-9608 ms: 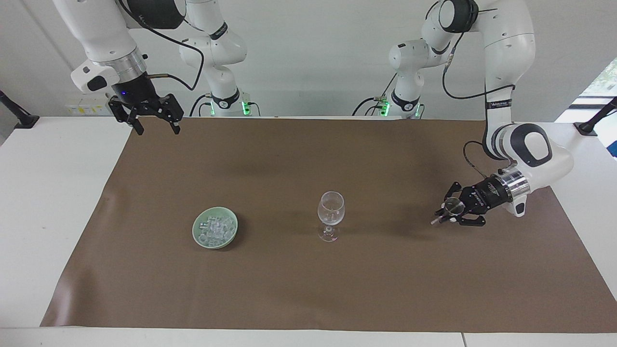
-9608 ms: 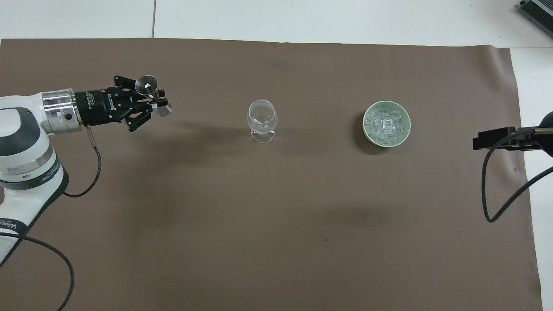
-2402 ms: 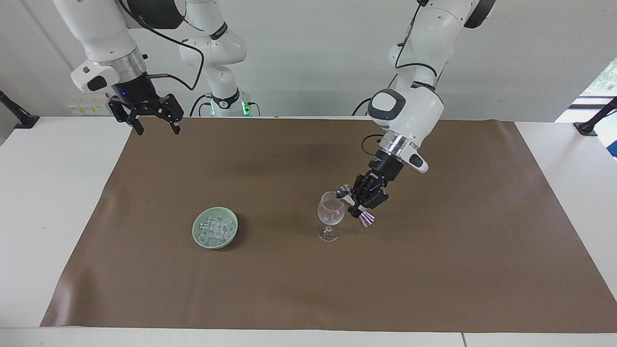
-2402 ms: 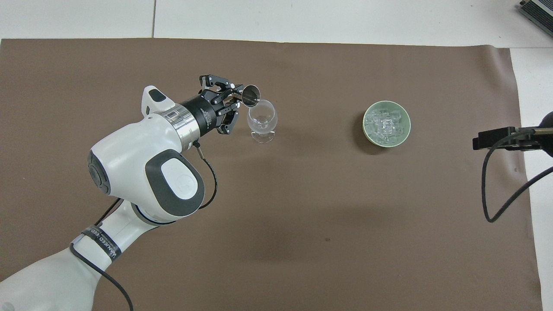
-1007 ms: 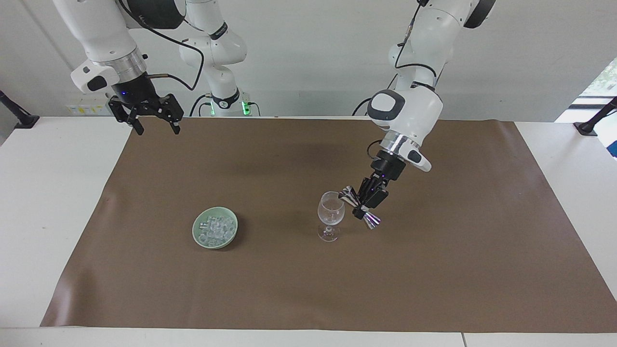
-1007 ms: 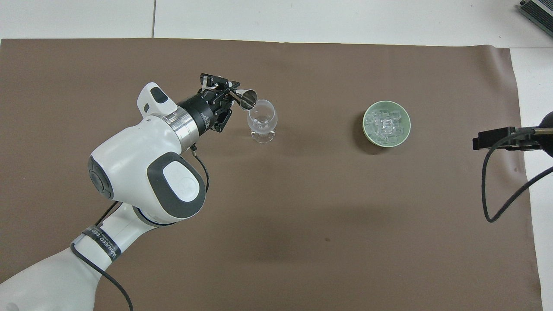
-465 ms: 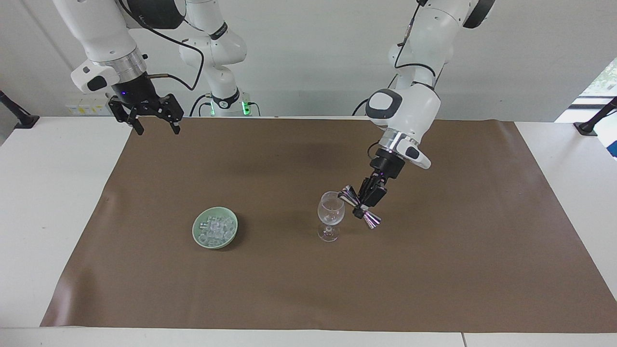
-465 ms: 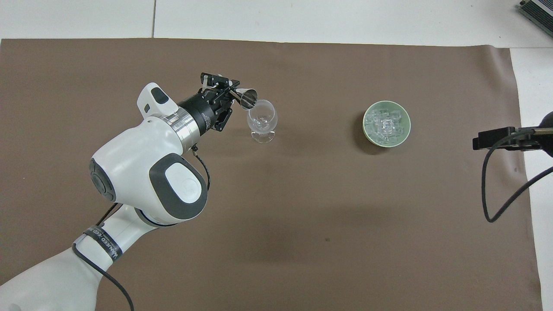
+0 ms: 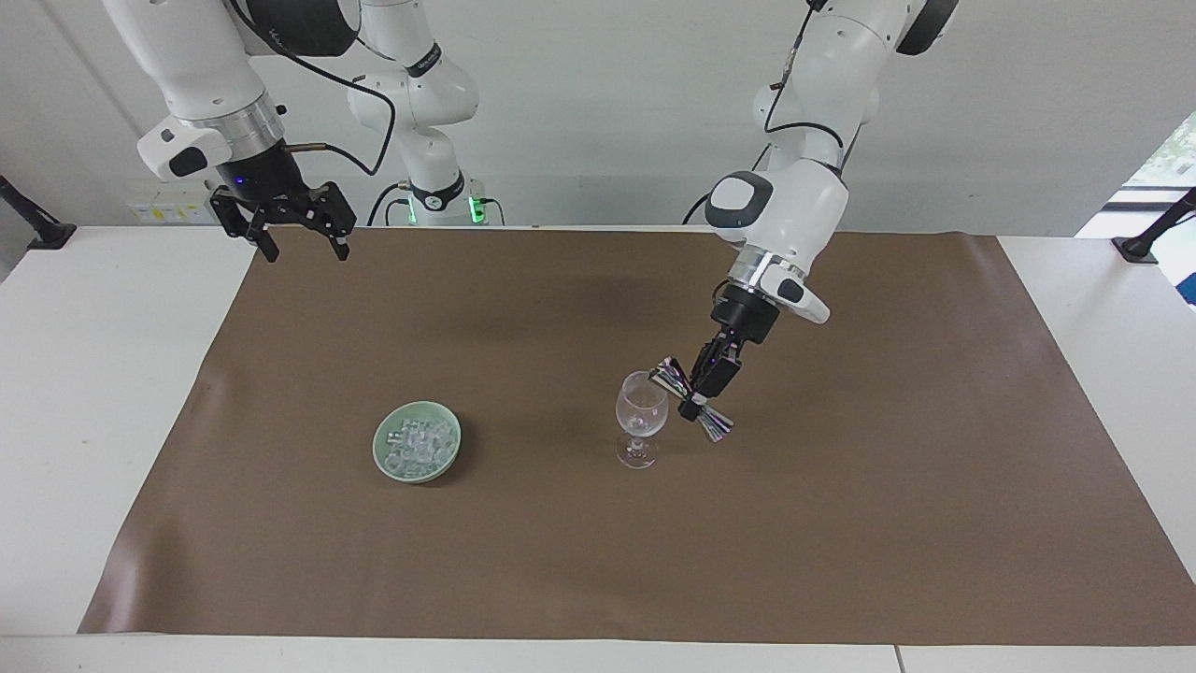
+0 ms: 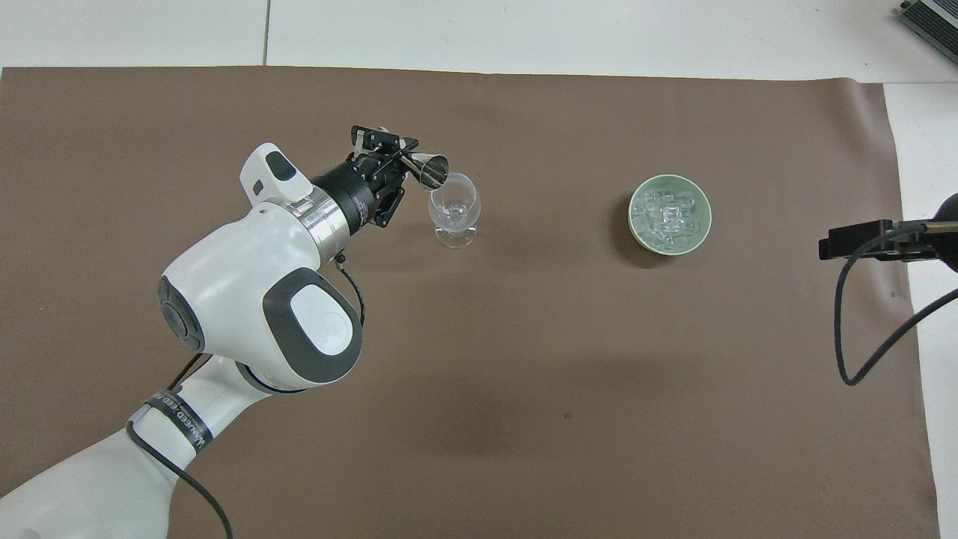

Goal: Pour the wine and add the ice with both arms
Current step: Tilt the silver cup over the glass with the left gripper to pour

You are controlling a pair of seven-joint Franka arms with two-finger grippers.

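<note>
A clear wine glass [image 9: 641,411] [image 10: 453,206] stands upright in the middle of the brown mat. My left gripper [image 9: 696,400] [image 10: 400,161] is shut on the waist of a silver double-cone jigger [image 9: 691,397] [image 10: 430,168]. The jigger is tilted, its mouth at the glass's rim on the left arm's side. No wine shows in either view. The ice [image 9: 418,442] [image 10: 668,215], small clear cubes, fills a pale green dish [image 9: 383,456] [image 10: 633,224] beside the glass, toward the right arm's end. My right gripper [image 9: 308,252] waits open, raised over the mat's edge.
The brown mat [image 9: 841,523] covers most of the white table [image 9: 93,393]. A black cable [image 10: 842,329] loops over the mat's edge at the right arm's end. Black clamp mounts [image 9: 1145,238] sit at the table's corners.
The left gripper has moved to the glass and turned, tipping the jigger at the glass's rim. The right arm, glass and dish have not moved.
</note>
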